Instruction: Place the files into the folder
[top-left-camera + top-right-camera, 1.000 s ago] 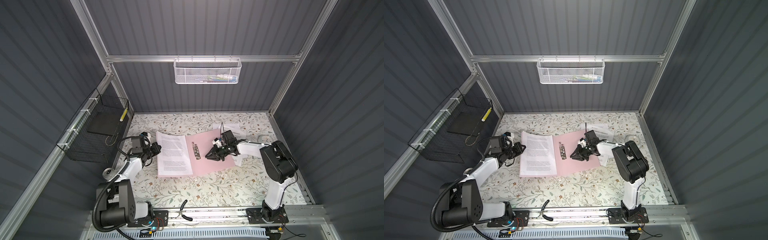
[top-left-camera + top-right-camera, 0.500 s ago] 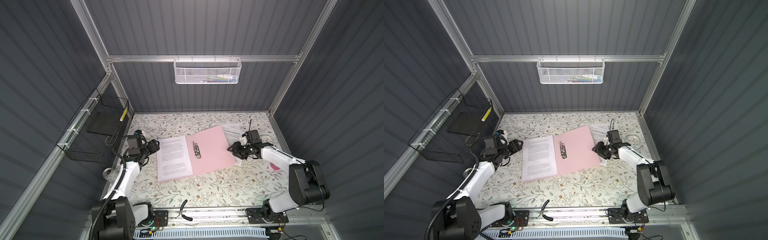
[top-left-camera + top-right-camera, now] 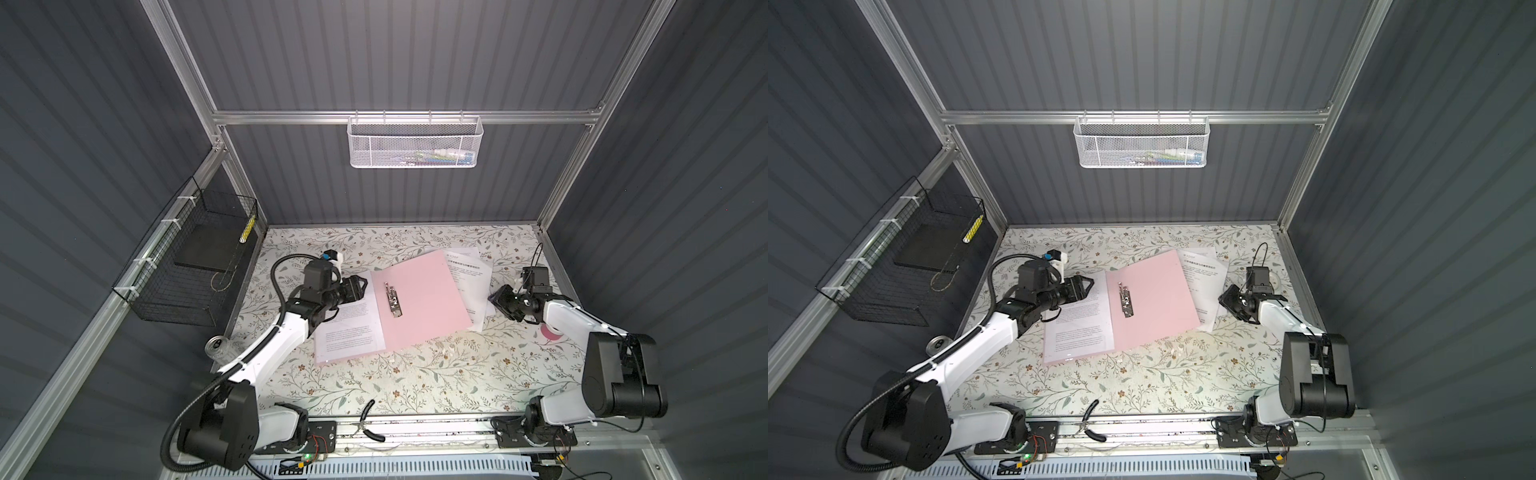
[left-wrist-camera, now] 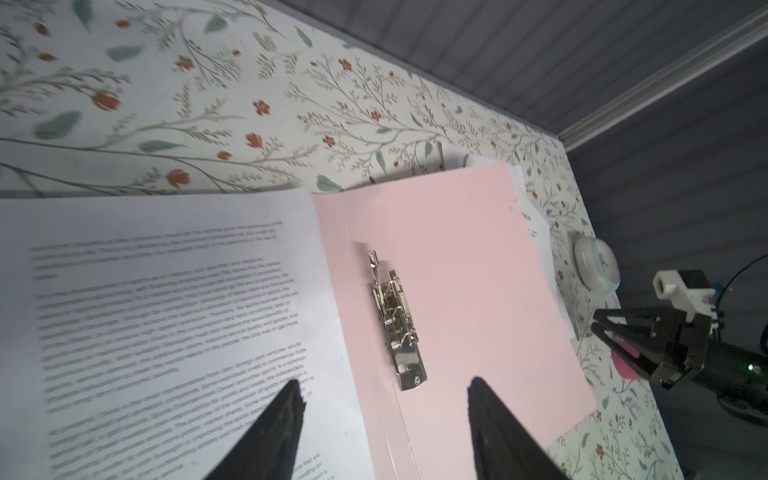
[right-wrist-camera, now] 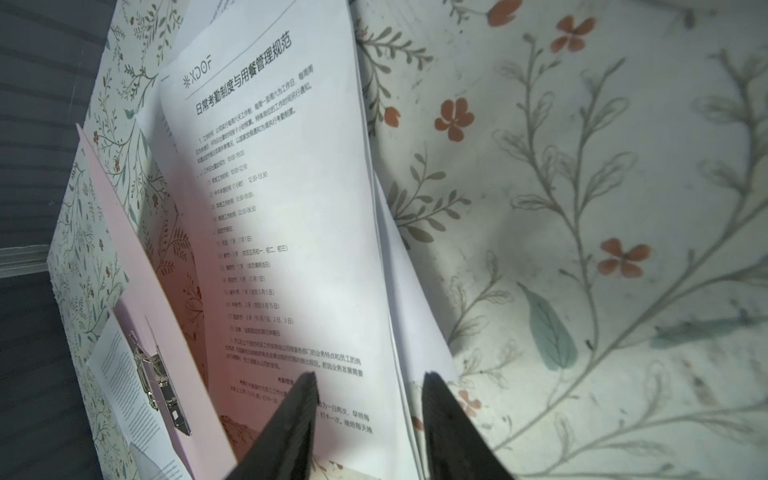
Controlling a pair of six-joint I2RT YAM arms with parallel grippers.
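Observation:
The pink folder [image 3: 419,299] [image 3: 1154,295] lies open on the floral table, silver clip [image 3: 393,301] [image 4: 397,320] by its spine. One printed sheet [image 3: 349,328] [image 4: 166,291] covers its left half. More files [image 3: 469,270], the top one with a bold heading [image 5: 270,208], lie partly under the folder's right flap [image 5: 124,232]. My left gripper [image 3: 363,286] [image 4: 386,382] hovers open over the sheet's far corner. My right gripper [image 3: 494,297] [image 5: 370,376] is open, its jaws astride the right edge of the loose files.
A black wire basket [image 3: 195,266] holding a black slab hangs on the left wall, and a white mesh basket [image 3: 415,141] on the back rail. A can [image 3: 218,349] stands at the table's left edge. A small white round object [image 4: 596,262] lies near the right gripper. Pliers [image 3: 370,419] lie on the front rail.
My right gripper has left the folder's middle and moved right to the edge of the loose files, opening. My left gripper has opened and moved right over the sheet. The folder has turned slightly.

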